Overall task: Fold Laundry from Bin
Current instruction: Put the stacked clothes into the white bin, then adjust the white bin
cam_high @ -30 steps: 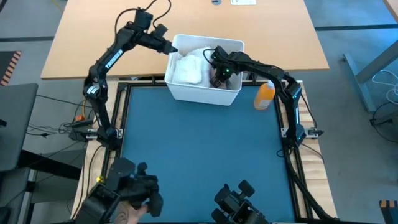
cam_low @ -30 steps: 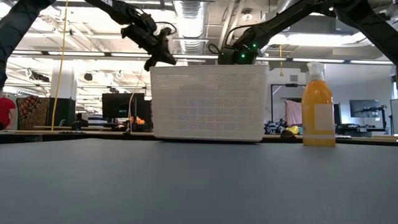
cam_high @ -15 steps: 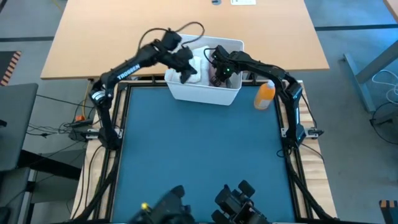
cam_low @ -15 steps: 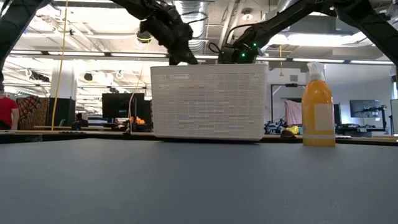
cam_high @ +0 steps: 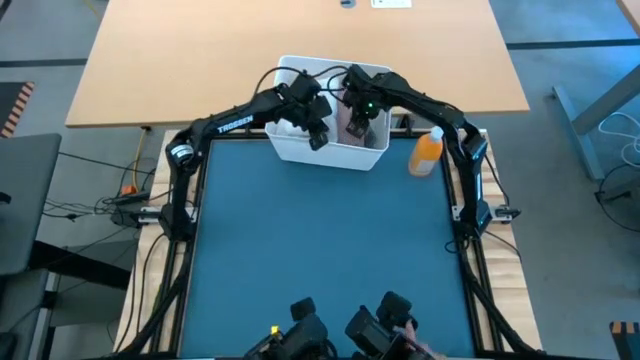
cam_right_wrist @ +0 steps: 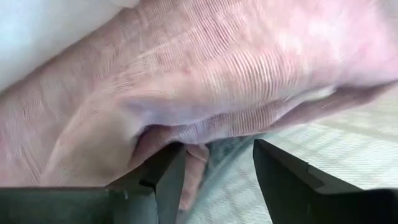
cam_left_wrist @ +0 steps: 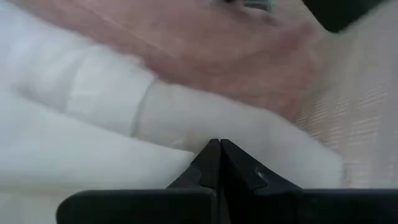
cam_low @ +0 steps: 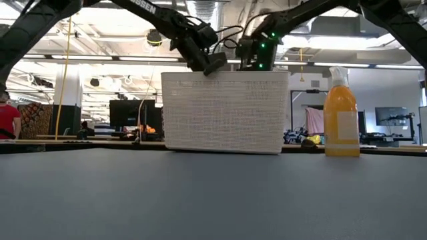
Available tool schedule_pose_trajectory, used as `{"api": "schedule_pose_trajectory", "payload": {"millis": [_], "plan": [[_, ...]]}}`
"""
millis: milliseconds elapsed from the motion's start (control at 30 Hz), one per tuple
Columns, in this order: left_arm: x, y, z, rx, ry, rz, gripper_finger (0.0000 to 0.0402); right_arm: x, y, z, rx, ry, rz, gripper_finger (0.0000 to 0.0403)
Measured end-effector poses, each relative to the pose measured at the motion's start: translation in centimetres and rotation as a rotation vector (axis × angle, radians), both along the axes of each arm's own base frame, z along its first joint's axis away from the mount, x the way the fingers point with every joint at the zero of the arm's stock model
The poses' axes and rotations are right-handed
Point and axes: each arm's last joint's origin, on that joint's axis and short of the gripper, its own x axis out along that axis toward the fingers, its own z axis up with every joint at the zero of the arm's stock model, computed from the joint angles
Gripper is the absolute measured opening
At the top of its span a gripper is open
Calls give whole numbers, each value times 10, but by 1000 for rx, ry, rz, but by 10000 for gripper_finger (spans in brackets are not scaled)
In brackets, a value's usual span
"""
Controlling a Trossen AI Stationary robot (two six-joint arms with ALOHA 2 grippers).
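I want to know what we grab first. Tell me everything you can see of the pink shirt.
The pink shirt is a soft, dusty pink garment of finely ribbed cloth, lying crumpled in folds inside the white bin, next to white cloth. The right claw stands open just over it, one finger touching a fold. The left claw is shut, pressing the white cloth beside it. Buttons or a collar do not show.

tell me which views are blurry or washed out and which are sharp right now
Left wrist view: too close to focus, the white cloth and pink shirt are soft smears. Right wrist view: the pink shirt's weave is fairly crisp at the centre, softer at the edges. Low view: ceiling lights glare, so the arms read as silhouettes, while the bin and orange spray bottle are sharp. High view: evenly lit.
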Motion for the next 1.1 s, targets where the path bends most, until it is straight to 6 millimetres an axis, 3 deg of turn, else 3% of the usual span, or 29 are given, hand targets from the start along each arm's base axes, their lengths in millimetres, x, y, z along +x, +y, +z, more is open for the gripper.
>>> {"api": "schedule_pose_trajectory", "payload": {"millis": [133, 300, 633, 733, 867, 967, 1100], "plan": [[3, 1, -6, -39, -15, -26, 0, 0, 7, 20, -75, 101, 125, 210], [5, 3, 1, -11, -76, -23, 0, -1, 16, 47, -144, 175, 272, 202], [-12, -10, 63, 51, -199, -62, 0, -15, 31, 95, -171, 170, 322, 200], [-24, -17, 74, 52, -172, -80, 0, -21, 37, 102, -123, 111, 349, 200], [-50, -32, 104, 66, -183, -104, 0, -39, 53, 120, -65, 39, 317, 200], [-77, -40, 121, 52, -163, -78, 0, -55, 64, 132, -22, -1, 201, 200], [-120, -43, 124, -1, -163, 57, 0, -74, 73, 141, 6, -87, 33, 200]]}}
